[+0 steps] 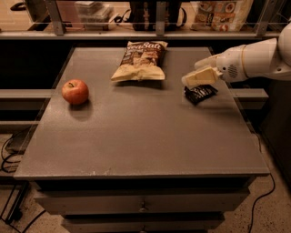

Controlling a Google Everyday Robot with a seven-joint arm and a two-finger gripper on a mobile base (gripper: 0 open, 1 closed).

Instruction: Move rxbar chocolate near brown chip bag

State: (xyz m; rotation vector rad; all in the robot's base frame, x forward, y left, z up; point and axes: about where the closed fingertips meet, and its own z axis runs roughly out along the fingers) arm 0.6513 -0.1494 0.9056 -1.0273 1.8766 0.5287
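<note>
Grey matte table top viewed from the front and above, with two shut drawer fronts below its front edge, contents hidden, and a metal-railed shelf behind its far edge. On the far middle of the top: brown chip bag, lying flat, dark upper part with white "Sea Salt" lettering toward the back, cream-tan lower part toward the viewer; whether sealed or opened, not discernible. At the left, well apart from the bag: red apple, upright, stem up. At the right, near the table's right edge and off the bag's near right corner, not touching it: rxbar chocolate, small black wrapper lying flat, set at a slant. Entering from the right: white robot arm, ending in the cream-coloured gripper, tip pointing left and slightly down, placed over the bar's far left end and overlapping it in this view; contact with the bar not determinable, fingers spread wide. On the shelf, upper right: colourful white-orange snack bag, upright; at centre, dark bag-like object. On the floor at lower left: black cables.
</note>
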